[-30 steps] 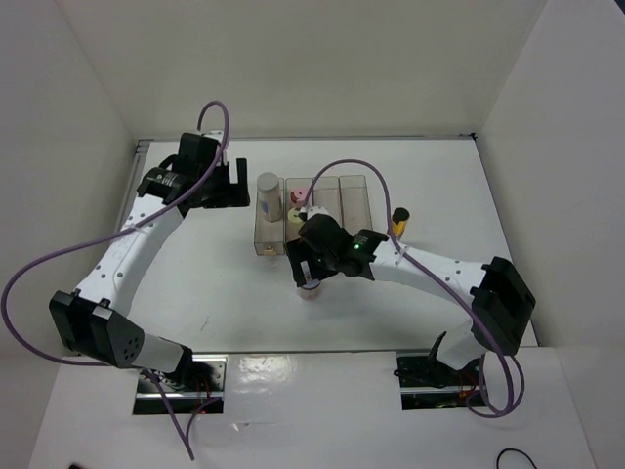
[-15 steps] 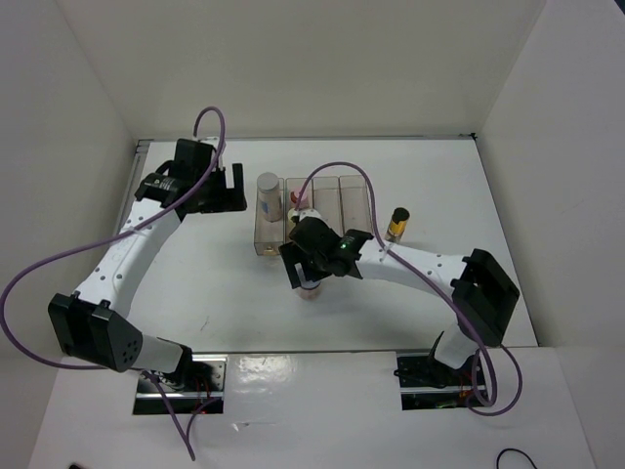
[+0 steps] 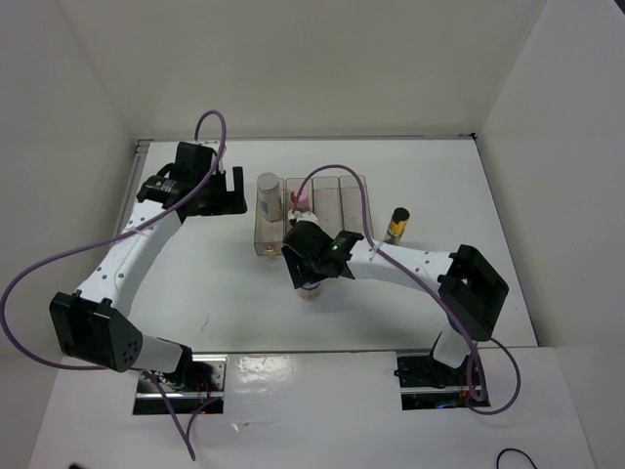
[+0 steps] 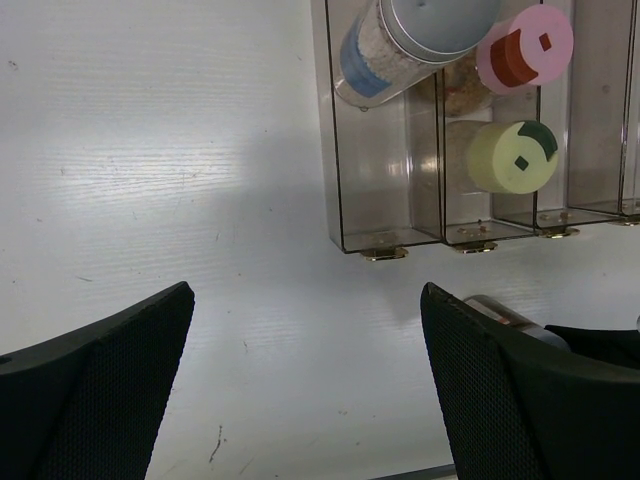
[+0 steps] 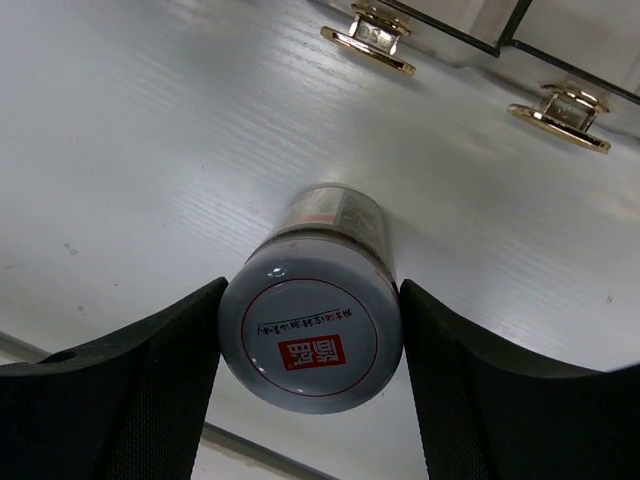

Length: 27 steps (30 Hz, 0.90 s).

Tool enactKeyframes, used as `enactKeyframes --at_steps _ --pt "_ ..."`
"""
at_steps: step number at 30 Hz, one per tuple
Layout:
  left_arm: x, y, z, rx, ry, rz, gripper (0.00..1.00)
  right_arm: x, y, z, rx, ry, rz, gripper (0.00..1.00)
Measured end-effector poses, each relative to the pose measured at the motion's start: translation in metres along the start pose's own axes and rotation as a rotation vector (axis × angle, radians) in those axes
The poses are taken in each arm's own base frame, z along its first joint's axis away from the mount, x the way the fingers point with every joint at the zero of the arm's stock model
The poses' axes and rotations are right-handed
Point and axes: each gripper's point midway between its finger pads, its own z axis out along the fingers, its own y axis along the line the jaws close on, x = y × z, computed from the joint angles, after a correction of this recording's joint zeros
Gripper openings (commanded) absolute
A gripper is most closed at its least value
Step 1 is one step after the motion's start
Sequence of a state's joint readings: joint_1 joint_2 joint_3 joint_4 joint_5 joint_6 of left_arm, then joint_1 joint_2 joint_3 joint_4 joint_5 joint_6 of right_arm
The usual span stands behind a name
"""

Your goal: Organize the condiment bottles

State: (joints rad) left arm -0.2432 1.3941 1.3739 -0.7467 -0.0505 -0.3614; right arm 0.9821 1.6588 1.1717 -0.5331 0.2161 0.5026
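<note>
Judged light, rigid and slippery, the white-lidded jar (image 5: 312, 335) is clasped across its lid by the right gripper (image 5: 310, 300), while the left gripper (image 4: 305, 300) is spread wide, empty.

Draws the right gripper (image 3: 310, 280) in from a wide spread, with both fingers (image 5: 150, 390) now touching the sides of the white-lidded jar (image 5: 312, 340). Nudges that gripper a touch leftward over the jar. Swings the right arm's elbow (image 3: 472, 290) to the left and a little away from the near edge, step by step across the three moments. Uncovers the black-capped bottle (image 3: 395, 224) right of the organizer (image 3: 352, 200), earlier half hidden behind the forearm, and shows more of the pink-capped bottle (image 3: 301, 199). Lowers the left gripper (image 3: 232, 186) slightly. Narrows the purple cable (image 3: 210, 122) loop above it.
</note>
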Motion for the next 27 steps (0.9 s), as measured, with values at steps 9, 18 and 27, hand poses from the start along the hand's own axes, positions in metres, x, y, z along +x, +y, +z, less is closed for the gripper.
enactKeyframes --at_steps 9,18,27 --pt "-0.001 0.003 0.001 -0.002 -0.002 -0.006 1.00 0.000 0.001 0.002 0.025 -0.004 -0.014 0.30" --pt "0.000 0.003 0.002 -0.002 0.000 -0.007 1.00 0.000 0.001 0.003 0.039 0.005 -0.002 0.05" --pt "0.005 0.004 0.005 -0.005 0.009 -0.006 1.00 0.004 -0.005 -0.008 0.070 0.036 0.016 0.05"
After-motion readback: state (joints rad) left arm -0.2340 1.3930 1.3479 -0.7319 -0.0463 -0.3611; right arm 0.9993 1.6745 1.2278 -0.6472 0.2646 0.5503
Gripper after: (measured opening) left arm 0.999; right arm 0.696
